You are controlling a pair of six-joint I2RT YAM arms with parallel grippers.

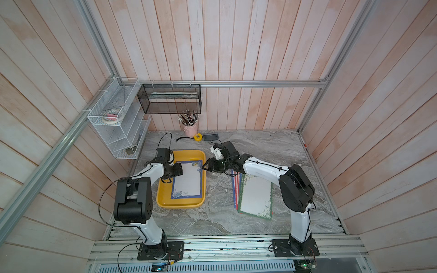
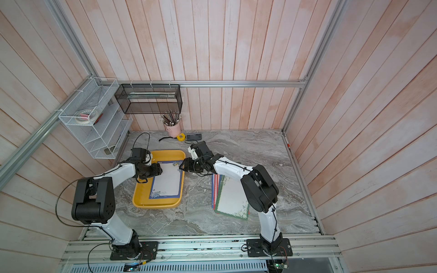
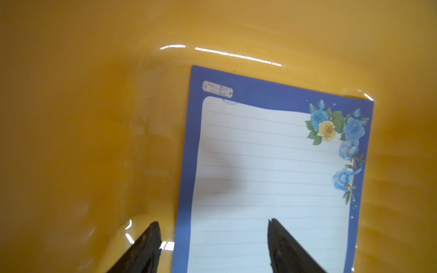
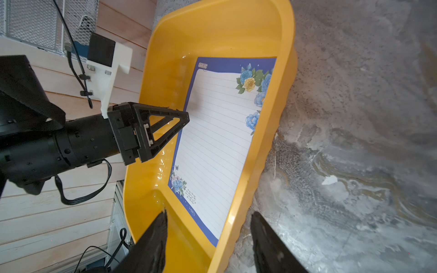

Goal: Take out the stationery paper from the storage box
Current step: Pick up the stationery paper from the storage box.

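Pink-washed plank walls [image 1: 236,47] close in a grey marbled table [image 1: 212,219]. On it the yellow storage box [image 1: 164,193] sits in front of my left arm. Well to its right, partly under my right arm, a fanned pile of stationery paper [image 1: 255,198] lies on the bare table with a green-bordered sheet on top; I count those as already out. One blue-bordered sheet [image 1: 188,180] lies flat on the box floor, close against the wall nearer my right arm.

My left gripper [image 3: 212,222] is low inside the box, jaws released and empty. One finger is over yellow floor and the other over the lined white, so they straddle the sheet's long edge. I cannot tell whether either one touches down. My right gripper [image 4: 209,214] is also open and holds nothing. It has one finger inside the box and one outside over the table, with the wall between them.

A flat sheet offers no edge to pinch, so I would not close the left jaws where they are. I would rest the left finger lightly on the paper and nudge it toward the right-hand wall until that edge rides up the curve. Then the right jaws can nip the paper alone, not the rim. Going slowly should keep the box from skating and the sheet from creasing.
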